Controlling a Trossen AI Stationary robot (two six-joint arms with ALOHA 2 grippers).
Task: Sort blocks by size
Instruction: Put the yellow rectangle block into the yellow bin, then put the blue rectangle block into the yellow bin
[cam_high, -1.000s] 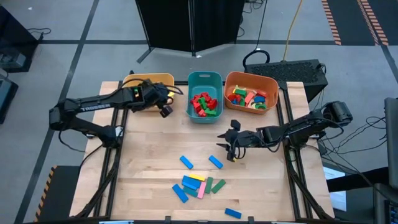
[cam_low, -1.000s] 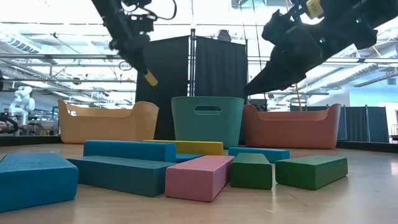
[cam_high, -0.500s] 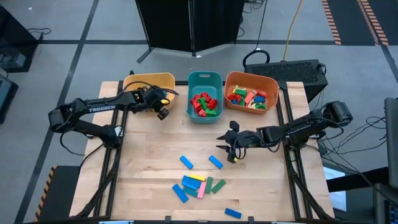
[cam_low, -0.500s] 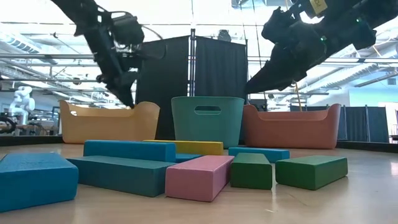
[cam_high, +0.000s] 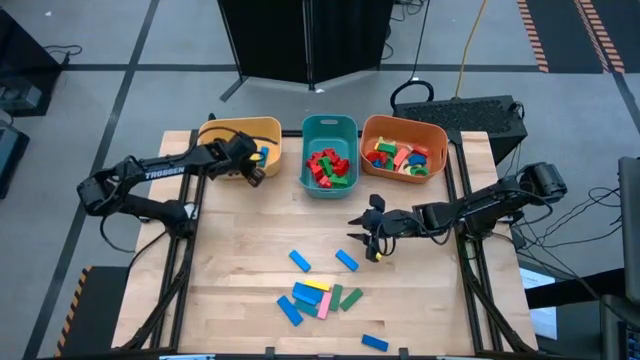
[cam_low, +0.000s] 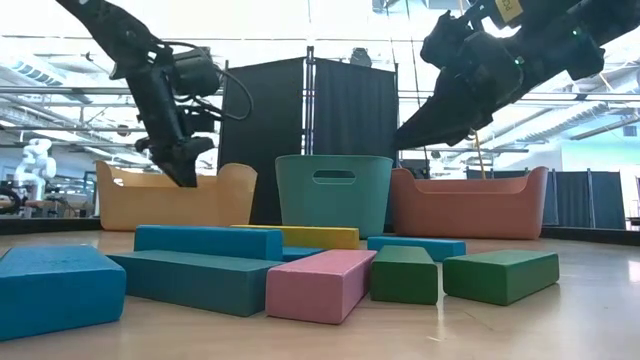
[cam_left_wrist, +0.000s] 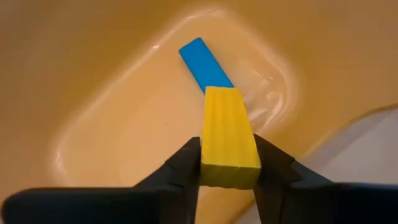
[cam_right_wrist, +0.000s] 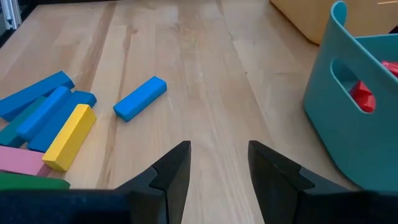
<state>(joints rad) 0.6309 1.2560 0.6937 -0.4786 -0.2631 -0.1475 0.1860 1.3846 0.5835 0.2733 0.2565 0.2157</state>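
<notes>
One yellow bar (cam_left_wrist: 229, 137) hanging above the yellow bin (cam_high: 222, 131).
Left tool (cam_high: 252, 175) is clenching it lengthwise over a blue bar (cam_left_wrist: 205, 64); right tool (cam_right_wrist: 214, 163) is gaping, idle.

this is looking like a robotics lab or an industrial test hall. a wooden table (cam_high: 250, 260) is sitting on a grey floor (cam_high: 120, 60) that is carrying taped lines and striped hazard markings (cam_high: 535, 35). a black curtain partition (cam_low: 310, 105) is standing right behind it, cables (cam_high: 465, 45) are trailing across the floor, and a high ceiling with exposed trusses and pipes (cam_low: 60, 95) is stretching overhead. a white humanoid robot (cam_low: 35, 165) is standing far back.
</notes>
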